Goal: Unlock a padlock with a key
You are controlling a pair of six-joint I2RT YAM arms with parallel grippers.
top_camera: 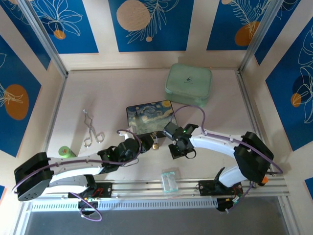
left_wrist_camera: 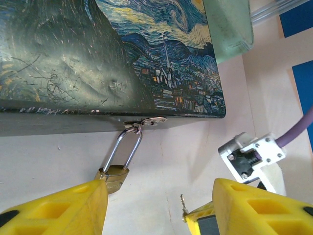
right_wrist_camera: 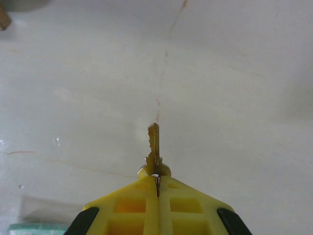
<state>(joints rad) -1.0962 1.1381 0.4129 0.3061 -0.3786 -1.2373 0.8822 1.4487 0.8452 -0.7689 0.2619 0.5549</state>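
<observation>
the right end effector (right_wrist_camera: pixel 157 183) is pressed together and pinches the key (right_wrist_camera: pixel 154 144) by its head, with the blade pointing forward past the fingertips, over the table (right_wrist_camera: pixel 234 73). the left end effector (left_wrist_camera: pixel 159 196) stands spread. the padlock (left_wrist_camera: pixel 113 176) hangs just ahead of it, beside one finger, and its shackle is closed through the hasp of the painted box (left_wrist_camera: pixel 73 58). i think the key is taken; inserting and turning it are left.

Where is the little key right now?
In the left wrist view, the key is pinched in the right gripper, just right of the padlock on the painted box.
</observation>
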